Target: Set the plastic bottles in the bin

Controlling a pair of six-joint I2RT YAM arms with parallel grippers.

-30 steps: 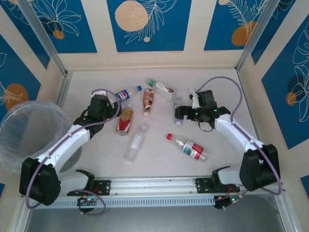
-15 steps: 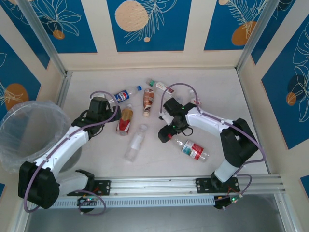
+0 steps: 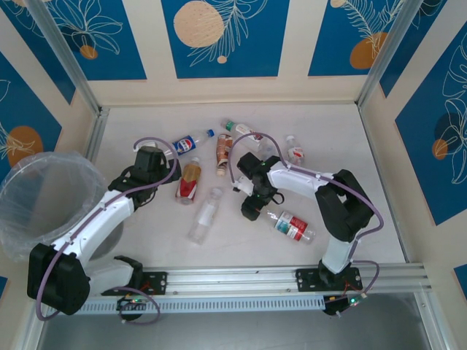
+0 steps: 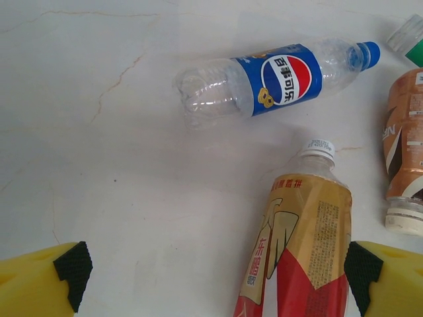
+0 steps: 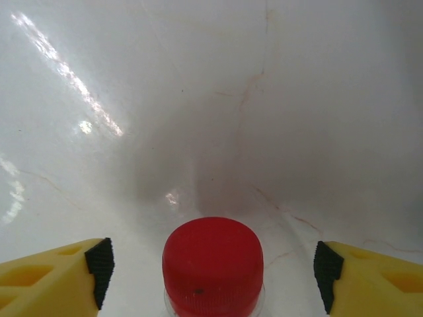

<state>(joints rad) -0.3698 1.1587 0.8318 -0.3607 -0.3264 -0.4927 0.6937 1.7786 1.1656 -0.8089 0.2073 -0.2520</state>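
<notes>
Wide open over the desk (image 3: 343,138)
Left fingers (image 4: 39,284) straddle a gold-red bottle (image 4: 297,251); right fingers (image 5: 46,284) flank a red bottle cap (image 5: 213,264).

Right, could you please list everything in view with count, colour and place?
Blue-label bottle: one, blue cap, far left.
Gold-red bottle: one, white cap, centre left.
Brown-label bottle: one, white cap, far centre.
Green-capped bottle: one, red-white label, rear.
Small bottle: one, white cap, far right.
Plain bottle: one, clear, near centre.
Red-capped bottle: one, red-white label, near right.
Bin: one, clear liner, left of table.
Table: one, white, beneath bottles.
Left claw: one, yellow, open over gold-red bottle.
Right claw: one, yellow, open astride red-capped bottle.
</notes>
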